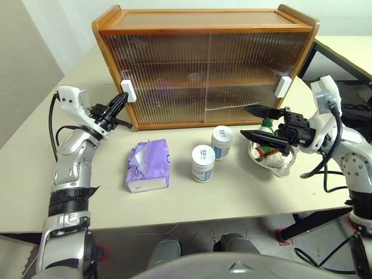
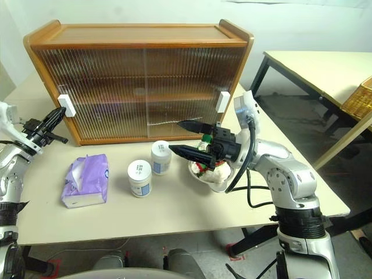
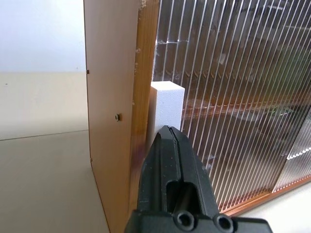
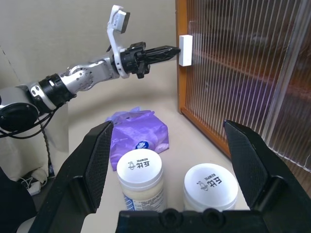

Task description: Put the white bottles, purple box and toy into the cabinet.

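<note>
1. Cabinet [image 1: 203,64] is set at the back of the table [image 1: 244,195], both ribbed sliding doors shut; nothing of the task is inside yet, judged from what lies out front.
2. Two white bottles [image 1: 203,163] are stood upright just in front of the cabinet's lower edge, near each other but apart; the second one [image 1: 222,142] is nearer the doors.
3. Purple box [image 1: 149,165] is laid flat to the left of the bottles, wrapper crumpled at its far end.
4. Toy [image 1: 268,152] is sat in a white bowl [image 1: 279,165] to the right of the bottles, partly hidden by the right gripper.
5. Left gripper [image 1: 120,102] is shut on nothing, tips pressed together and brought to the left door's white handle [image 1: 128,90]; contact can't be told for sure. Prob. closed fingers are meant as a pusher to slide that door rightward.
6. Right gripper [image 1: 254,121] is held wide open and level over the toy & bowl, pointing left; nothing is gripped. Likely parked ready for a pick once the door is opened.
7. Room: bare table is left at the cabinet's left side for the left arm. The front strip is crowded, so bottles could be knocked by a low sweep.
8. Right door handle [image 1: 283,86] is left untouched.
</note>
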